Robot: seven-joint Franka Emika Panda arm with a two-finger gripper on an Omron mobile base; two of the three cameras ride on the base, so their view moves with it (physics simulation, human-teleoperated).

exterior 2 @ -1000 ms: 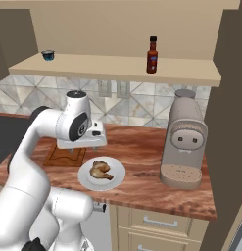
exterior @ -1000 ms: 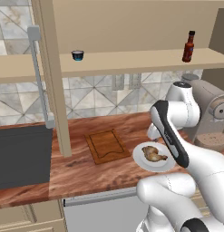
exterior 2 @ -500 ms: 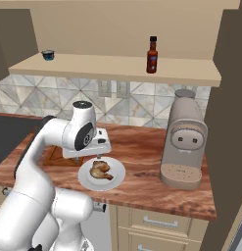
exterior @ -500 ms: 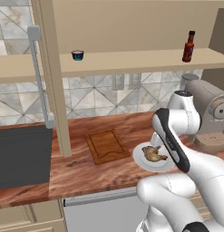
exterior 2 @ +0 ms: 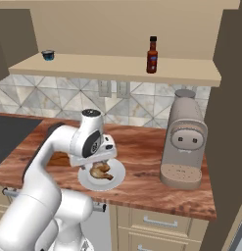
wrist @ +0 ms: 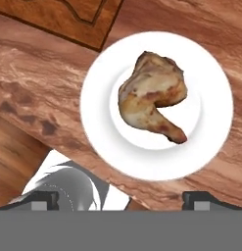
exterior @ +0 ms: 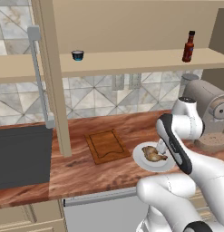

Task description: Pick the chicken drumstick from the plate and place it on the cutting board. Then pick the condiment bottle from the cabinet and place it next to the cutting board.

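Drumstick [wrist: 152, 100] lies centred on the plate [wrist: 103, 147] as the gripper [wrist: 120, 198], jaws wide, hovers above for the pick.

Rendered kitchen: wood countertop [exterior: 109, 172] w/ tiled backsplash [exterior: 109, 97], dark cooktop, coffee machine [exterior 2: 183, 147], open cabinet [exterior: 131, 58] shelf, drawers [exterior 2: 157, 230] below, plate [wrist: 210, 142] w/ chicken drumstick [wrist: 152, 98]

Landmark = plate [exterior: 152, 164], on bench [exterior: 86, 172] near its front edge: chicken drumstick [exterior: 153, 154] lies on it, cutting board [exterior: 105, 145] just beside it to the left w/ a slim gap. Tool [exterior 2: 104, 161] hangs above plate. Coffee machine [exterior 2: 183, 141] sits on bench right of plate; cabinet [exterior: 131, 58] shelf runs above & behind, w/ condiment bottle [exterior: 189, 46] up-right of plate, cup [exterior: 77, 55] up-left.
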